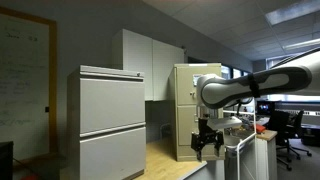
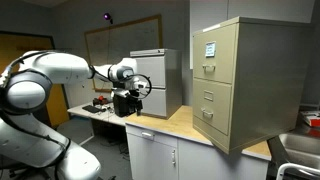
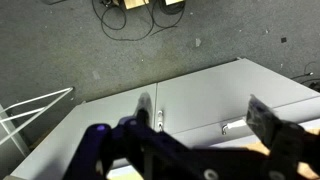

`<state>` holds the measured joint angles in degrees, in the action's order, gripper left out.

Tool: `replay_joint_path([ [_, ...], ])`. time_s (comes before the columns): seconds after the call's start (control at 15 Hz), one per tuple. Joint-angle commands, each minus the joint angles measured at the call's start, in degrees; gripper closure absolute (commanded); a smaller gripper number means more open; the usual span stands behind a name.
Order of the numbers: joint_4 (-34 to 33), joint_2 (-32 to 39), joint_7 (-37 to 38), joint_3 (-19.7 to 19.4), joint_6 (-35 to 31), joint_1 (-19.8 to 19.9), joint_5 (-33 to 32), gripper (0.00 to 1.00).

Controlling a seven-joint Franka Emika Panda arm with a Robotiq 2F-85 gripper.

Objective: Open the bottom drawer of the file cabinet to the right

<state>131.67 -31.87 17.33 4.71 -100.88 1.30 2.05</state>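
The tall beige-tan file cabinet stands on the wooden counter and shows in both exterior views. Its top drawer bears a white sheet. The bottom drawer is shut, flush with the front, and has a small handle. My gripper hangs over the counter's other end, well apart from the cabinet. It is open and empty. In the wrist view its two fingers are spread wide above white cupboard doors and grey floor. In an exterior view the gripper hangs in front of the cabinet's lower part.
A wider light-grey cabinet with two broad drawers stands on the counter too. White cupboard doors lie below the counter. Cables lie on the floor. A cluttered desk and office chairs are nearby.
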Motion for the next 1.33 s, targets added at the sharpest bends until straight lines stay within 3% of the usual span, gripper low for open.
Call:
replay_joint_path([
  [0.0, -0.1, 0.0, -0.1, 0.1, 0.0, 0.1, 0.0, 0.0],
  [0.8, -0.4, 0.4, -0.1, -1.2, -2.3, 1.6, -1.0, 0.0],
  [1.27, -2.3, 4.5, -1.1, -7.7, -15.1, 6.7, 0.4, 0.0],
])
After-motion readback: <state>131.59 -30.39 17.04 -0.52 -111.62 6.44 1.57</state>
